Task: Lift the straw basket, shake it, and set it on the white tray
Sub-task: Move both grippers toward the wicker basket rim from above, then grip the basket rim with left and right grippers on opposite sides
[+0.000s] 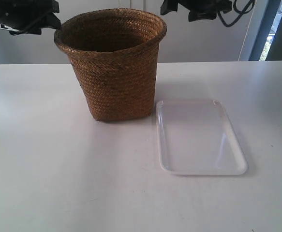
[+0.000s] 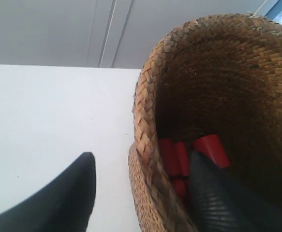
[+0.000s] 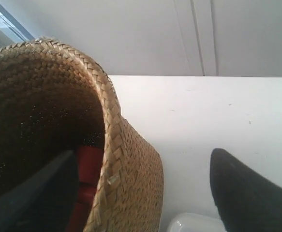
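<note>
We see both arms only as matt black, angular housings up beside the rim of the basket [image 1: 112, 65]. The arm at the exterior view's left [image 1: 22, 14] shows pale streaks along its lower edge. From the arm at the exterior view's right [image 1: 203, 8] a black cable [image 1: 225, 21] hangs in a loop on the side away from the basket. The left gripper [image 2: 141, 155] has two black fingers [image 2: 58, 203], each narrowing to a rounded tip; the one inside the basket carries fine ribbing. The right gripper [image 3: 144, 152] has the same smooth black fingers [image 3: 247, 193]; the one inside the basket sits in shadow and looks greyish.
</note>
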Robot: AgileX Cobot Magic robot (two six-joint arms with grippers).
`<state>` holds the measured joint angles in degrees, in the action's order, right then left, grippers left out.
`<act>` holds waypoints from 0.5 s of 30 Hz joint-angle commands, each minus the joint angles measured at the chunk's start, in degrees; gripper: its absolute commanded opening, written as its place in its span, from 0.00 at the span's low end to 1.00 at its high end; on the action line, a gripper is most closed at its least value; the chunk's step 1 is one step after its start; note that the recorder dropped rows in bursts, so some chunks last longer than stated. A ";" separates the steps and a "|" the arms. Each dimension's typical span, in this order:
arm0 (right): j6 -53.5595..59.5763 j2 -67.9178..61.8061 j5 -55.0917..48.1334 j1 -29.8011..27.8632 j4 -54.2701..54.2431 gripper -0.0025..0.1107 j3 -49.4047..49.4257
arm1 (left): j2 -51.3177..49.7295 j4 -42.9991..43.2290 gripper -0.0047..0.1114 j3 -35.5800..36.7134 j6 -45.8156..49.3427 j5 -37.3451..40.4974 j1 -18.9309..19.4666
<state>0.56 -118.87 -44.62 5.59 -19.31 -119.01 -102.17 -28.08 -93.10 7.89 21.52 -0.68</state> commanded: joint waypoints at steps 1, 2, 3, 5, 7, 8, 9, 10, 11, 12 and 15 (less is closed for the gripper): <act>0.71 -0.18 1.28 -0.48 -1.23 0.65 -0.43 | -0.80 -2.95 0.57 -0.48 4.07 -0.56 -0.08; 0.71 -0.18 1.43 -0.48 -1.23 0.65 -0.43 | -0.93 -3.48 0.57 -0.79 4.91 -0.23 -0.08; 0.71 -0.18 1.55 -0.48 -1.23 0.65 -0.43 | -1.17 -3.86 0.57 -1.35 5.00 0.31 -0.08; 0.71 -0.44 1.56 -0.48 -1.23 0.65 -0.43 | -1.42 -5.29 0.57 -2.39 5.00 1.22 -0.08; 0.71 -0.84 0.76 -0.48 -1.23 0.65 -1.00 | -1.79 -5.82 0.57 -3.52 5.00 2.46 -0.08; 0.71 -1.16 0.25 -0.48 -1.30 0.65 -1.37 | -2.13 -5.82 0.57 -4.31 5.00 3.55 -0.08; 0.71 -1.44 -0.42 -0.48 -1.36 0.65 -1.84 | -2.54 -5.82 0.57 -5.05 5.00 4.59 -0.08; 0.71 -1.73 -1.18 -0.48 -1.36 0.65 -2.56 | -2.85 -5.82 0.57 -5.41 5.00 5.06 -0.08; 0.71 -2.06 -1.55 -0.48 -1.36 0.65 -3.36 | -3.15 -5.82 0.57 -5.87 5.00 5.54 -0.08; 0.71 -2.29 -1.83 -0.48 -1.36 0.65 -4.03 | -3.39 -5.82 0.57 -5.99 5.00 5.80 -0.08; 0.71 -3.00 -3.28 -0.48 -1.36 0.65 -6.54 | -3.89 -5.82 0.57 -6.36 5.00 5.93 -0.30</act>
<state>0.56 -121.51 -46.62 5.59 -20.58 -123.38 -105.68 -33.13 -98.85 12.55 26.30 -0.68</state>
